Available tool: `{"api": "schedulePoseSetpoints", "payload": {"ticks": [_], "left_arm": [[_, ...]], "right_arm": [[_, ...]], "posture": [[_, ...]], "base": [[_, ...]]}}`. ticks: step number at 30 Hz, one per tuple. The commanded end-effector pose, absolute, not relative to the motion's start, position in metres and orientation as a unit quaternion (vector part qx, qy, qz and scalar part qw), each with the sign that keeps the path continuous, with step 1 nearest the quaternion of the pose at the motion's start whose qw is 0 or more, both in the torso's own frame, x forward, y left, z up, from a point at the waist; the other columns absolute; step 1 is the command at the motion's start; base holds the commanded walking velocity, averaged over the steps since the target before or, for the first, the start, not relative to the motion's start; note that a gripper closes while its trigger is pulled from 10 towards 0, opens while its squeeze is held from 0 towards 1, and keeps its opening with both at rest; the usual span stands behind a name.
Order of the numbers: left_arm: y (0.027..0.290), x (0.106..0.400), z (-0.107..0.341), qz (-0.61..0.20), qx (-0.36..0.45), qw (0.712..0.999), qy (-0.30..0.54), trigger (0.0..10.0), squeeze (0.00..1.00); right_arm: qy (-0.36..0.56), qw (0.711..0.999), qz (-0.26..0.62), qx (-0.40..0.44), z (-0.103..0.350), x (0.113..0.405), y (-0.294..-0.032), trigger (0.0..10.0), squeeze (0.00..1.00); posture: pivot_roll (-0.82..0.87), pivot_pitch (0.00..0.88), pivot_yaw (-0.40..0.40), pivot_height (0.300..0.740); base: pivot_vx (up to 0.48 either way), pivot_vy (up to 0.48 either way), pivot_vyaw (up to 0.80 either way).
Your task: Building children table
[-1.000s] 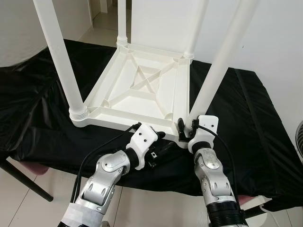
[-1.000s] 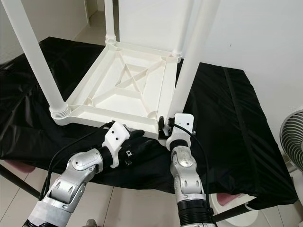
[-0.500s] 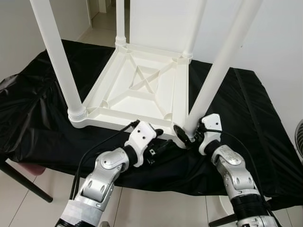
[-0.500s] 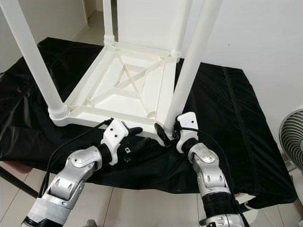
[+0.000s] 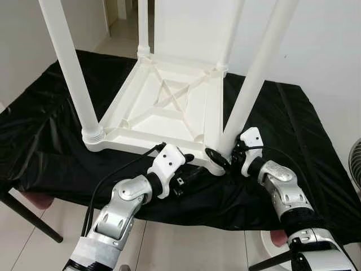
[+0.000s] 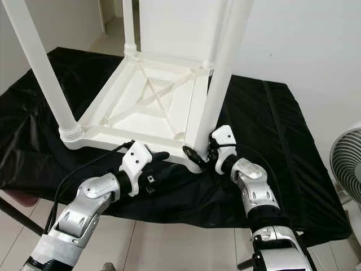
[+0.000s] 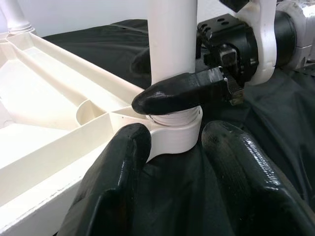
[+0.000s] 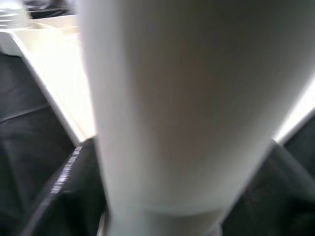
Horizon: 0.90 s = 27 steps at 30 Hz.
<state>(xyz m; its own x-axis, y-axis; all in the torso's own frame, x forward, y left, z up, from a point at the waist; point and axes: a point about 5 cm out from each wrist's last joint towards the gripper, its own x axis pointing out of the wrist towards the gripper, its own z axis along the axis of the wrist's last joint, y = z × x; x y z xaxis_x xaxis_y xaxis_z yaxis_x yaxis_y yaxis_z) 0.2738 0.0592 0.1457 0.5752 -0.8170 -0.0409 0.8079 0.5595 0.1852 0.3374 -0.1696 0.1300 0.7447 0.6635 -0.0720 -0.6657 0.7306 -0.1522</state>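
Table leg (image 5: pixel 255 79): right gripper (image 5: pixel 224 158) clamps its base; left gripper (image 7: pixel 174 147) spread at corner socket (image 7: pixel 174 135). Twist squarely, keep upright.

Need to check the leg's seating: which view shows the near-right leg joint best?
Left wrist view: the joint fills centre, right gripper clamping above it. Eye views show it small; right wrist blurs on the leg.

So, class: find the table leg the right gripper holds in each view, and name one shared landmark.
Left eye: table leg, right of centre.
Right eye: centre.
Left wrist: top centre.
Right wrist: across the middle.
Landmark: the corner socket at its base.
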Motion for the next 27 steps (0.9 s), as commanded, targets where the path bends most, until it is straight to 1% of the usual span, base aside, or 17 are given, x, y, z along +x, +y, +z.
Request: {"api": "schedulePoseSetpoints", "payload": {"ticks": [1,7,15,16,18,19,20,21,23,26,27], "left_arm": [[0.059,0.275,0.146,-0.451,0.093,0.887,-0.027,10.0,0.00],[0.059,0.274,0.146,-0.451,0.093,0.887,-0.027,10.0,0.00],[0.058,0.274,0.146,-0.454,0.095,0.886,-0.027,10.0,0.00],[0.058,0.274,0.146,-0.454,0.094,0.886,-0.027,10.0,0.00],[0.058,0.274,0.146,-0.454,0.094,0.886,-0.027,10.0,0.00],[0.058,0.274,0.146,-0.454,0.094,0.886,-0.027,10.0,0.00],[0.058,0.273,0.146,-0.454,0.094,0.885,-0.028,10.0,0.00],[0.058,0.273,0.146,-0.454,0.094,0.885,-0.028,10.0,0.00],[0.057,0.272,0.145,-0.455,0.093,0.886,-0.027,10.0,0.00],[0.057,0.272,0.144,-0.454,0.092,0.886,-0.026,10.0,0.00],[0.057,0.271,0.144,-0.455,0.091,0.886,-0.026,10.0,0.00]], "right_arm": [[0.014,0.926,0.367,-0.086,0.127,0.337,-0.169,0.0,0.00],[0.020,0.913,0.399,-0.078,0.121,0.336,-0.167,0.0,0.00],[0.021,0.915,0.396,-0.075,0.117,0.337,-0.171,0.0,0.00],[0.020,0.917,0.392,-0.074,0.116,0.337,-0.171,0.4,0.00],[0.020,0.917,0.392,-0.074,0.116,0.337,-0.171,0.4,0.00],[0.020,0.921,0.381,-0.081,0.116,0.337,-0.172,10.0,0.00],[0.020,0.928,0.363,-0.088,0.115,0.338,-0.172,10.0,0.00],[0.020,0.928,0.363,-0.088,0.115,0.338,-0.172,10.0,0.00],[0.020,0.940,0.326,-0.095,0.111,0.336,-0.169,10.0,0.00],[0.020,0.944,0.316,-0.095,0.110,0.335,-0.167,10.0,0.00],[0.016,0.951,0.297,-0.084,0.108,0.330,-0.160,10.0,0.00]], "posture": [[0.14,0.013,-0.061,0.740],[0.14,0.010,-0.058,0.740],[0.13,0.004,-0.054,0.740],[0.13,0.004,-0.054,0.740],[0.13,0.004,-0.054,0.740],[0.13,0.002,-0.057,0.740],[0.13,0.001,-0.064,0.740],[0.13,0.001,-0.064,0.740],[0.13,0.000,-0.069,0.740],[0.13,0.000,-0.070,0.740],[0.13,0.001,-0.072,0.740]], "base": [[0.000,0.000,0.00],[0.000,0.000,0.00],[0.000,0.000,0.00],[0.000,0.000,0.00],[0.000,0.000,0.00],[0.000,0.000,0.00],[0.000,0.000,0.00],[0.000,0.000,0.00],[0.000,0.000,0.00],[0.000,0.000,0.00],[0.000,0.000,0.00]]}}
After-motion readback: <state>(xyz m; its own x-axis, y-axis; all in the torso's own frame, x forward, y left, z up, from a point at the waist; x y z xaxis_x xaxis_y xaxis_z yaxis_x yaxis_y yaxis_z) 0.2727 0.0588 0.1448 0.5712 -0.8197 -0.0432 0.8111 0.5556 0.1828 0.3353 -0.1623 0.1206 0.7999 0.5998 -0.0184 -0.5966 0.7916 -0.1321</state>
